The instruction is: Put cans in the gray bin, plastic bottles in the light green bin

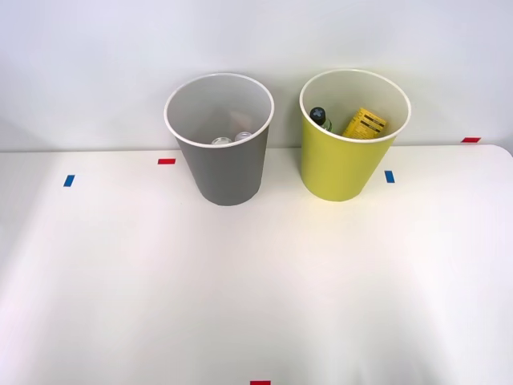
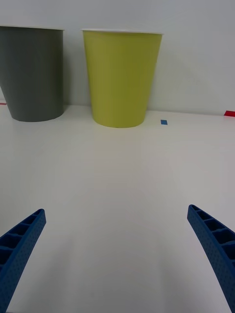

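The gray bin stands at the back of the white table, and silver can tops show at its bottom. Right of it stands the light green bin, holding a clear plastic bottle with a dark cap and a yellow ribbed item with black marks. In the right wrist view the gray bin and the light green bin stand side by side well ahead of my right gripper. Its blue fingers are spread wide open over bare table, holding nothing.
Small blue tape marks and red tape marks lie on the table around the bins. Another red mark sits at the near edge. A pale wall rises behind the bins.
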You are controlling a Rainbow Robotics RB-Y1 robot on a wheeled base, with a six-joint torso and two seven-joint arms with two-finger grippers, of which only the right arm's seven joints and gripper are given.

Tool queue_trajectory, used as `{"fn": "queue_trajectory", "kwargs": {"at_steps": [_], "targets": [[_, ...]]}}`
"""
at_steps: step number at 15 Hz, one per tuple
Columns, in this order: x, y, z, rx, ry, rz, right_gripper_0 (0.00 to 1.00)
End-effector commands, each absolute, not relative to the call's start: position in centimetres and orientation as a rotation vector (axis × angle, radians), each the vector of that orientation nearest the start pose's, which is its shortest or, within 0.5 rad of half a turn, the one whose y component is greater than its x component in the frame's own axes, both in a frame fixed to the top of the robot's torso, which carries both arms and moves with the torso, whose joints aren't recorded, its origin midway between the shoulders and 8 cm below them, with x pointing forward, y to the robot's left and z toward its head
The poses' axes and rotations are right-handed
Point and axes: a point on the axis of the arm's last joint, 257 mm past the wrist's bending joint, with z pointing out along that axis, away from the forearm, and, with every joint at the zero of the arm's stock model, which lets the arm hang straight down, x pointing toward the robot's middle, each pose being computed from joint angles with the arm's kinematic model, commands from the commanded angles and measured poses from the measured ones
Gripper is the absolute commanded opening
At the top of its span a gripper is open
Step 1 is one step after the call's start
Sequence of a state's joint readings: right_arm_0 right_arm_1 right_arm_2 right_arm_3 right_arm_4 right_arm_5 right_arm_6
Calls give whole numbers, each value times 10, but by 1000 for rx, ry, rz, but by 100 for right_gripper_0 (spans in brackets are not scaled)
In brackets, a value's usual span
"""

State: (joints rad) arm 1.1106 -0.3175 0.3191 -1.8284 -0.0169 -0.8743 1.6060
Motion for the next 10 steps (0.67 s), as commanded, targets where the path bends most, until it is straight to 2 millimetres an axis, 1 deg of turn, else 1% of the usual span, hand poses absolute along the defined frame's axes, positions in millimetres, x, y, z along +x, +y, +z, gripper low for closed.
{"fn": "queue_trajectory", "kwargs": {"at_steps": [1, 10], "targets": [[164, -222, -280, -135, 1560, 22, 100], [164, -222, -280, -135, 1560, 22, 100]]}}
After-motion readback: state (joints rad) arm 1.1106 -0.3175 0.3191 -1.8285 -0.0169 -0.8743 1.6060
